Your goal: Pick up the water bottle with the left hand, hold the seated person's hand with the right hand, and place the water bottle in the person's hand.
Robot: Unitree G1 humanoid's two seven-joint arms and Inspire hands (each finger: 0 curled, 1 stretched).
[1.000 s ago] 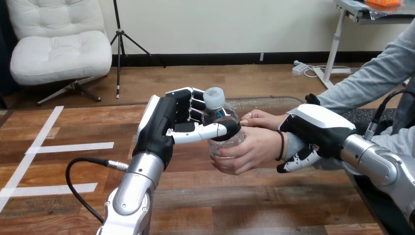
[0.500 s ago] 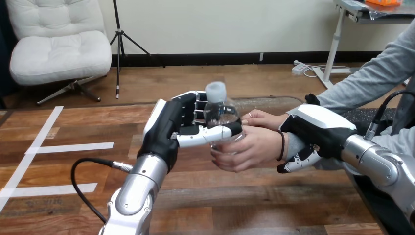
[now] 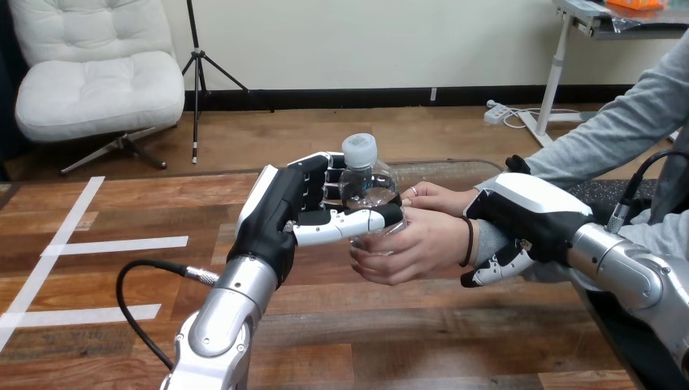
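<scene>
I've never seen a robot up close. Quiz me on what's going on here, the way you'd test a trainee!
1. True or false: the water bottle is upside down.
2. What does the right hand grip? A the bottle; B the person's wrist; C nothing.
3. Name the two hands on the bottle.
Key: 1 false, it stands upright with its cap on top. 2 C. 3 the left hand and the person's nearer hand.
</scene>
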